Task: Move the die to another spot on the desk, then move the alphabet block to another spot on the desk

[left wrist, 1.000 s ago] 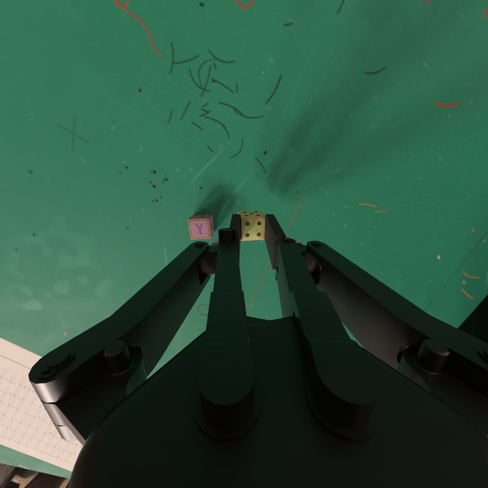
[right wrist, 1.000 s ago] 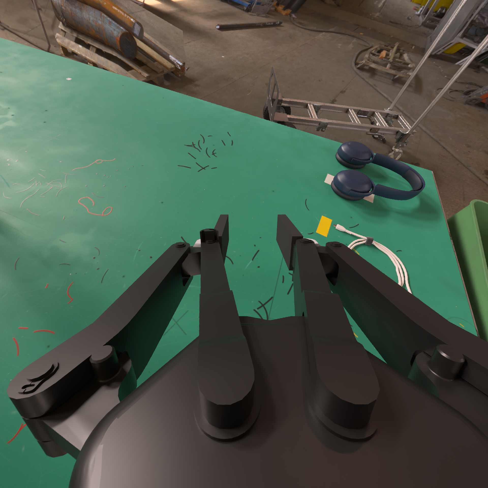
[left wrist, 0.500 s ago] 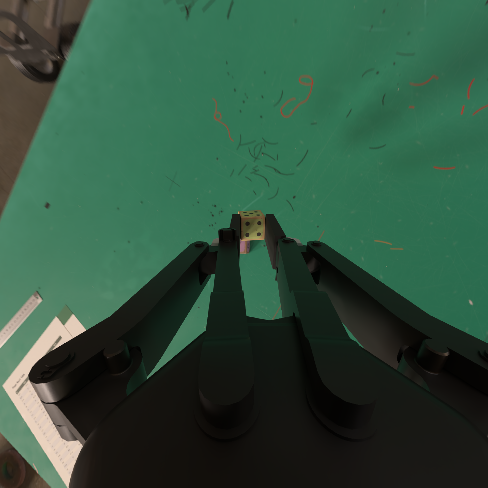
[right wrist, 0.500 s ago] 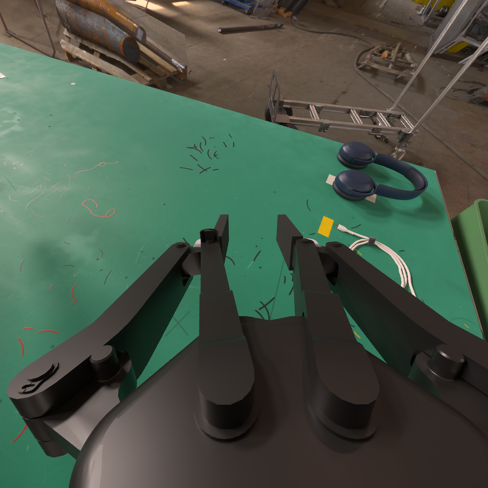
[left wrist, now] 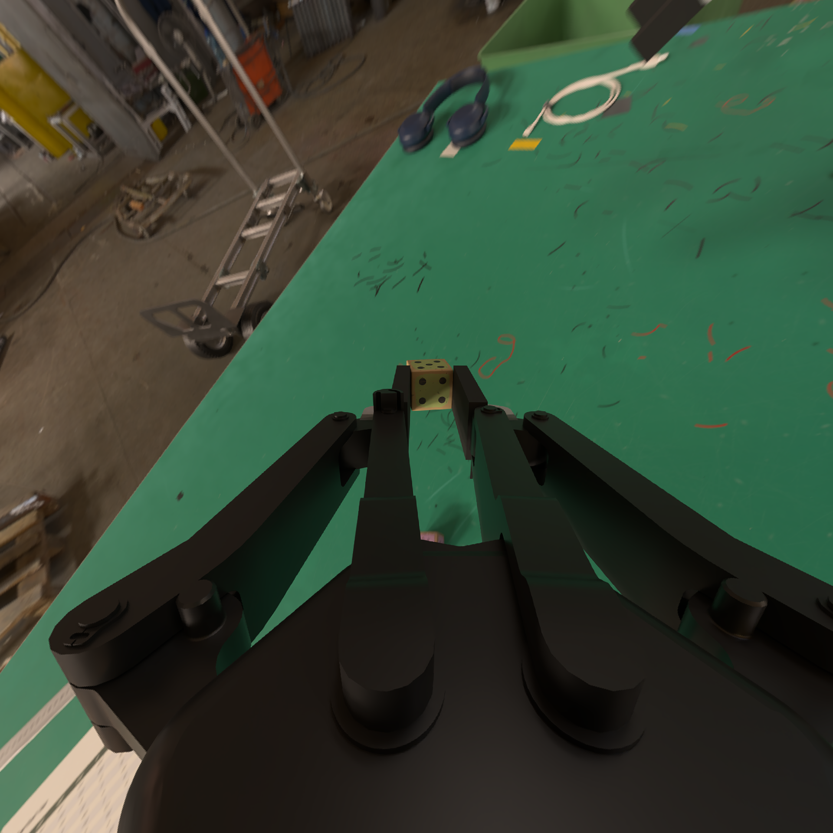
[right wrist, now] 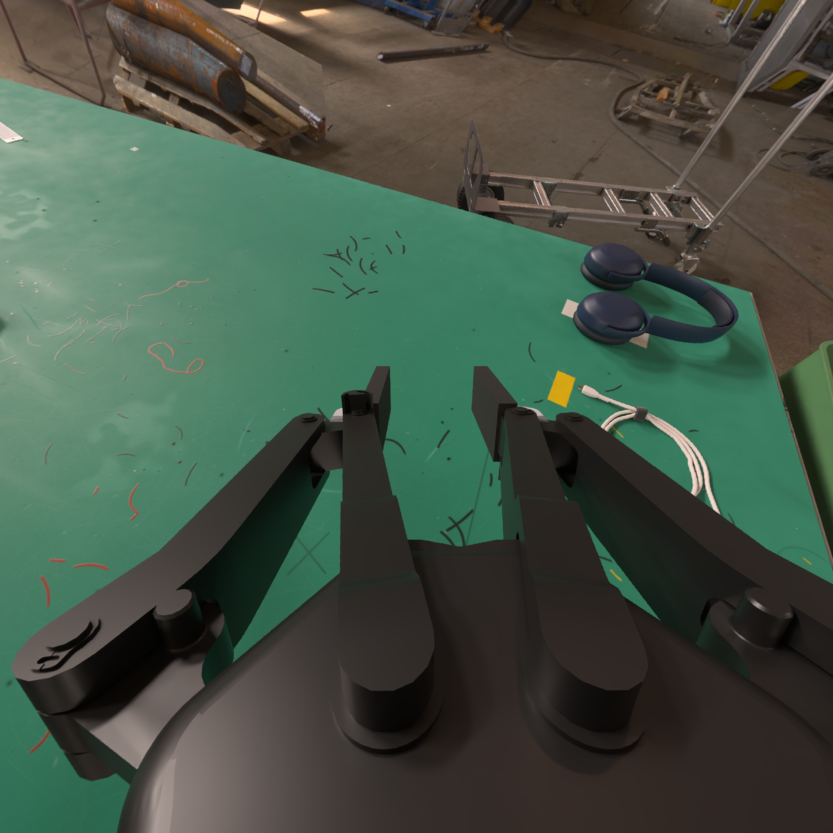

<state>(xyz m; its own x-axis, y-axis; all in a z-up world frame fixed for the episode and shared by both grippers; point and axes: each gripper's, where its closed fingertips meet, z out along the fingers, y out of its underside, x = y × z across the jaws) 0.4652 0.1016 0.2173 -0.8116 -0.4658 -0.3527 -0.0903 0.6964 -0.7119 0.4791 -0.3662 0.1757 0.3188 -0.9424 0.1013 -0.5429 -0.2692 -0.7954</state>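
While the left end effector (left wrist: 430, 387) grips the die (left wrist: 429, 384) above the green worktop (left wrist: 586, 270), the right end effector (right wrist: 430, 392) hangs released.

Both finger pads press the yellow die's sides, its four-pip face toward the camera (the cube is clear of the surface). Only a pink corner of the alphabet block (left wrist: 432, 537) shows, low between the fingers on the worktop. Farther off lie blue headphones (right wrist: 653, 297), a yellow tag (right wrist: 561, 386) and a coiled white cable (right wrist: 667, 432); the right fingers stand apart, holding nothing.
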